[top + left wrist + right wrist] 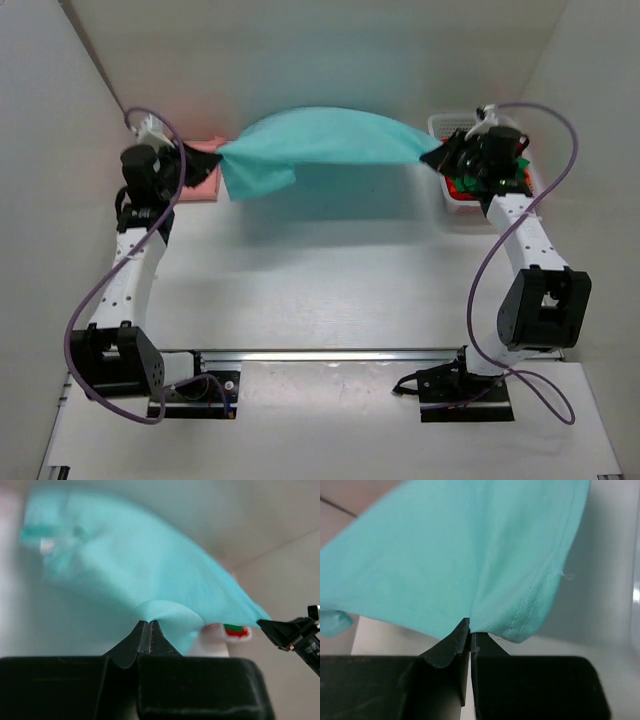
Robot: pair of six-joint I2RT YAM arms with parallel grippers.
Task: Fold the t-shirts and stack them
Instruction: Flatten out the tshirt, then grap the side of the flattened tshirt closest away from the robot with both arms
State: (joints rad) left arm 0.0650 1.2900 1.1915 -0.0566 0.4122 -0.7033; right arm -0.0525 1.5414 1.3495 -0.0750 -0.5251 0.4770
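A teal-turquoise t-shirt [320, 145] hangs stretched in the air between my two grippers at the back of the table. My left gripper [188, 160] is shut on its left end; the left wrist view shows the cloth [150, 575] pinched at the fingertips [148, 624]. My right gripper [447, 155] is shut on its right end; the right wrist view shows the hemmed edge [485, 555] pinched at the fingertips [470, 629]. A salmon-pink t-shirt [203, 180] lies flat on the table behind the left gripper. Red and dark green shirts [462, 186] lie in the basket.
A white mesh basket [455, 205] stands at the back right, under the right gripper; it also shows in the left wrist view [220, 640]. White walls close in the left, back and right sides. A metal rail [330, 354] runs along the near edge by the arm bases.
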